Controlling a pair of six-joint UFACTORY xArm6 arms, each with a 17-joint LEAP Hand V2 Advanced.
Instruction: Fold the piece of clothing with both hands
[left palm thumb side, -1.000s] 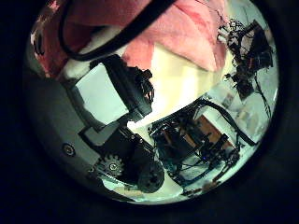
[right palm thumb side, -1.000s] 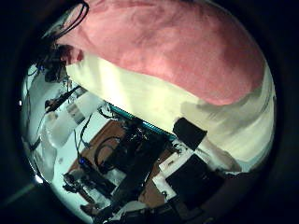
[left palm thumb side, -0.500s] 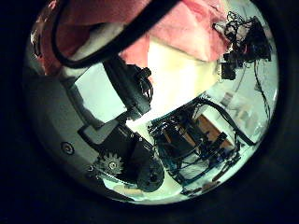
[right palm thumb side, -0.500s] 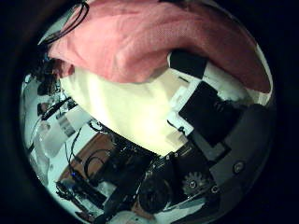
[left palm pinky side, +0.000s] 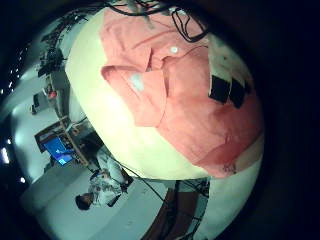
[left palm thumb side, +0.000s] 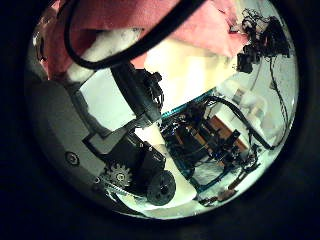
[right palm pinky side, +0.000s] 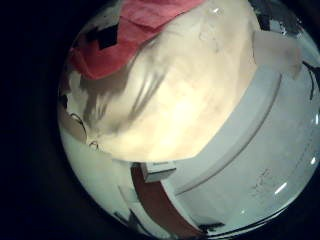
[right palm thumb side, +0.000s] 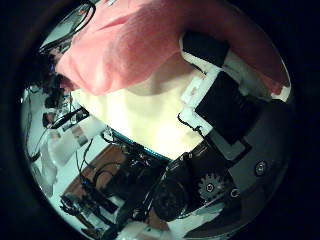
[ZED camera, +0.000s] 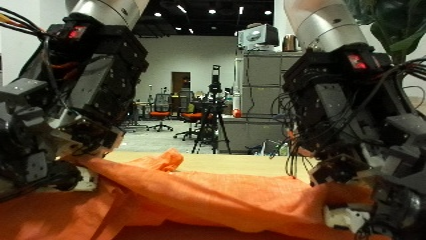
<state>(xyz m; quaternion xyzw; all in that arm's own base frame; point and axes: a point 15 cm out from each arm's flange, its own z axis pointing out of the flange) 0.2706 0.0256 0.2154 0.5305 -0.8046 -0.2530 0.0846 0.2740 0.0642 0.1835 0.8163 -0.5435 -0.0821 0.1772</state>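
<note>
An orange shirt (ZED camera: 200, 195) lies spread over the cream table (ZED camera: 253, 165), with folds rising toward both hands. My left hand (ZED camera: 53, 120) is at one end; its thumb (left palm thumb side: 135, 90) curls against the shirt's edge (left palm thumb side: 190, 25). In the left little finger side palm view, dark fingertips (left palm pinky side: 225, 90) press on the shirt (left palm pinky side: 170, 90), whose collar and a button show. My right hand (ZED camera: 360, 140) is at the other end. Its thumb (right palm thumb side: 215, 85) lies curled over the shirt (right palm thumb side: 140, 45). The shirt's edge (right palm pinky side: 130, 30) also shows in the right little finger side palm view.
Bare table top (right palm thumb side: 150, 115) runs out beyond the shirt to the table's edge (right palm pinky side: 215, 150). Past that edge stand racks of electronics (left palm thumb side: 210, 140) and more gear (right palm thumb side: 130, 185). A grey cabinet (ZED camera: 260, 90) stands behind the table.
The right hand's thumb has swung in from the table's edge and now curls over the shirt. The left hand's picture has barely shifted.
</note>
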